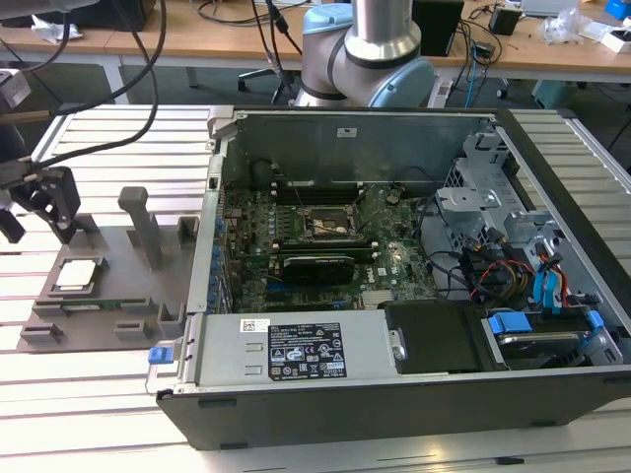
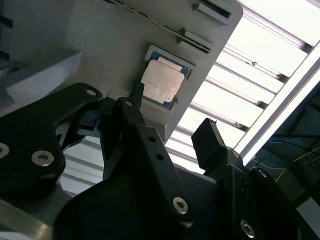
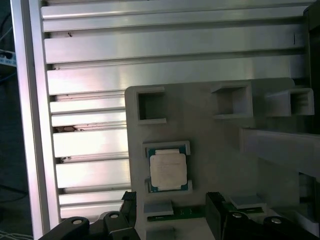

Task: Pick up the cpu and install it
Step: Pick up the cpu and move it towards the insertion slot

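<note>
The gripper (image 2: 170, 119) stands partly open with nothing between its black fingers (image 2: 135, 112). They straddle empty air above the grey fixture plate (image 3: 215, 150) and touch neither the plate nor the chip, as far as both wrist views show. In the exterior view the gripper (image 1: 41, 222) hangs at about eleven o'clock from the cpu (image 1: 79, 274), near it but apart.

The cpu (image 3: 168, 170) is a thin flat square with a pale silver-white metal top and a narrow green board edge showing around it. It lies level in a square recess of the fixture plate. That plate rests on the slatted aluminium table (image 1: 108, 389), at nine o'clock from the open computer case (image 1: 394, 394). The dark socket (image 1: 330, 225) with its metal frame sits mid-board inside the case, well apart from the chip.

The exterior view's left edge cuts off part of the gripper. How high its fingertips stand above the plate cannot be told.
</note>
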Controlling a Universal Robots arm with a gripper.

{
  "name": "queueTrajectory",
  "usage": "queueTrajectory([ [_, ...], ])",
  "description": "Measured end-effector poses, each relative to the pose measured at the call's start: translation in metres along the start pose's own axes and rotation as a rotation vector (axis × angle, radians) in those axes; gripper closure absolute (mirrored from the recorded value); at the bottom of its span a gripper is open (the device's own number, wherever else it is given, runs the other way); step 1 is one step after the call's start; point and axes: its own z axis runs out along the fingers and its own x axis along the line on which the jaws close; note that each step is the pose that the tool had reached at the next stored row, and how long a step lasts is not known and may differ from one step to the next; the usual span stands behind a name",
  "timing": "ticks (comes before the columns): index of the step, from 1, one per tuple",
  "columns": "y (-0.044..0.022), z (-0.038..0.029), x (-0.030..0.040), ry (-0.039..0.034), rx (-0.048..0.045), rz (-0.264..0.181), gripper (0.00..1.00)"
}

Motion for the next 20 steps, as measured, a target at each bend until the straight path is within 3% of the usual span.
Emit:
queueTrajectory([
  [7,0.0005,0.0041,-0.005,-0.001,0.0006,-0.02,0.34],
  [20,0.0004,0.0042,-0.0052,-0.0008,0.0007,-0.021,0.34],
])
